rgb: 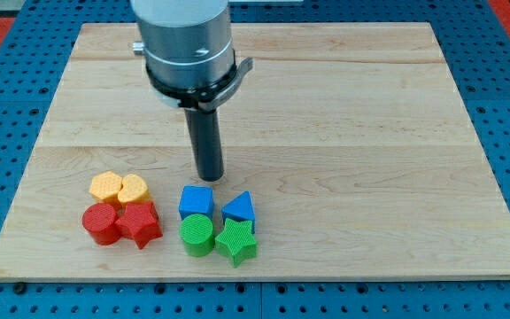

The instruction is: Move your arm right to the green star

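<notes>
tip (209, 177) of dark rod just above blue cube (196, 201) | no jaws on rig, state n/a | green plastic star (236, 240) at view's bottom, touching green cylinder (197, 235), below blue triangular block (238, 208) | swing right around blue pair, stop beside star's right edge, avoid nudging cluster on wooden surface (352, 133)

Tip (209, 176) just above block cluster (217, 225)

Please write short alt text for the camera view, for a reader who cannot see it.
My tip rests on a wooden board just above a blue cube, with the green star lower right of it. Other blocks cluster nearby.
</notes>
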